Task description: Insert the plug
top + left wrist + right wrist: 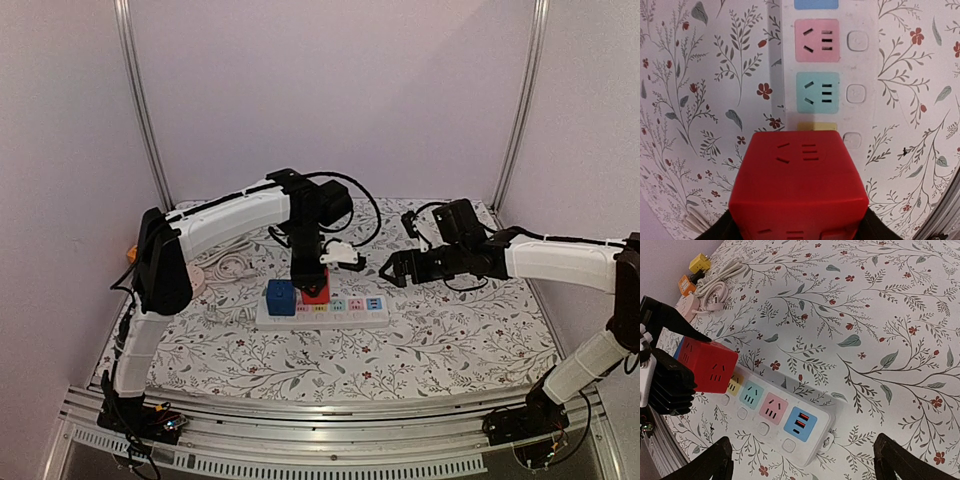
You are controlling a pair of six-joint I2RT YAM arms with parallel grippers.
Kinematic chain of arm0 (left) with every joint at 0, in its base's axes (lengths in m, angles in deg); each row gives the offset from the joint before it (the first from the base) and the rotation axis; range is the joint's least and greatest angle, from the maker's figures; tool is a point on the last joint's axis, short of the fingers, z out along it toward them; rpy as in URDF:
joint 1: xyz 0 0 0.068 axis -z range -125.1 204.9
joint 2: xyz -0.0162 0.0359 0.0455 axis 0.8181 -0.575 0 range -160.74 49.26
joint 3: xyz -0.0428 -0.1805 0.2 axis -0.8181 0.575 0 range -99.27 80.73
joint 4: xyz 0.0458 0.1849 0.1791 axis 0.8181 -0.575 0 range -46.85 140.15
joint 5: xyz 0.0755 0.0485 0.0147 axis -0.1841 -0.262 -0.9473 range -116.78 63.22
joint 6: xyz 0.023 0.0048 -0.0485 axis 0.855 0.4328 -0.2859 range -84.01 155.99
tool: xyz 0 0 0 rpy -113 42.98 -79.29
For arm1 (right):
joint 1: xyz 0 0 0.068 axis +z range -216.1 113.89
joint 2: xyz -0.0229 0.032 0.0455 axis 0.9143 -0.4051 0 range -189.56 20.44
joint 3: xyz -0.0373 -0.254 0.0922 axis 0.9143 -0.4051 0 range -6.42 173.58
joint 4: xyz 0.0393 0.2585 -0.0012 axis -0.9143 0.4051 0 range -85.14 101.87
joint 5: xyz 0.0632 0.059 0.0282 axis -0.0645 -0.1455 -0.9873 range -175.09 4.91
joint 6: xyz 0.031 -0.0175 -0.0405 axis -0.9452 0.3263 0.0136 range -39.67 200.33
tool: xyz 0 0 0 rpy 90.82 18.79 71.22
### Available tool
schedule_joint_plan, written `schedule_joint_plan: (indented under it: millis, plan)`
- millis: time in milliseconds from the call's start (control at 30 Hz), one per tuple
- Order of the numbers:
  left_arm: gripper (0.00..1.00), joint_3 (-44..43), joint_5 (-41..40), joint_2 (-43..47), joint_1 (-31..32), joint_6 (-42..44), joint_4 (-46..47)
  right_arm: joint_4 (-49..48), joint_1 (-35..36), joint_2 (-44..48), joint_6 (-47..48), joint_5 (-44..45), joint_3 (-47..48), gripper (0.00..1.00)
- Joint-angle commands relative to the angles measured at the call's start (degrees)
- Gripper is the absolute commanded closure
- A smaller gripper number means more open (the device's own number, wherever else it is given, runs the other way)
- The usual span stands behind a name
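Observation:
A red cube plug (316, 291) is held from above by my left gripper (310, 274), which is shut on its sides. It sits over the white power strip (345, 316), right beside a blue cube (281, 297) standing on the strip's left end. In the left wrist view the red plug (800, 185) fills the bottom and covers part of the yellow socket (816, 126); its prongs are hidden. My right gripper (394, 269) hangs open to the right of the strip, its fingers (715, 462) wide apart above the strip's blue USB end (801, 422).
Free teal (817, 93) and pink (816, 40) sockets follow along the strip. At the back left lie a white cable (720, 280), a yellow adapter (700, 262) and an orange one (686, 285). Walls and metal posts (143, 110) close in the floral table.

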Motion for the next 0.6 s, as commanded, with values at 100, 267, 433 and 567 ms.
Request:
schedule_joint_plan:
  millis: [100,267,433,567]
  plan:
    - [1.00,0.28,2.39,-0.01,1.44,0.12,-15.60,0.69,-0.10,-0.89,-0.15,-0.21,1.49,0.04]
    - [1.00,0.53,4.14,-0.42,1.92,0.18,-16.57,0.72,-0.15,-0.79,0.13,-0.54,1.49,0.04]
    - [1.00,0.80,3.96,-1.35,1.85,0.02,-17.13,0.70,-0.17,-0.28,0.16,-0.64,1.10,0.04]
    - [1.00,1.63,3.23,-0.92,1.57,0.16,-17.30,0.63,-0.15,0.25,0.05,-0.47,0.80,0.04]
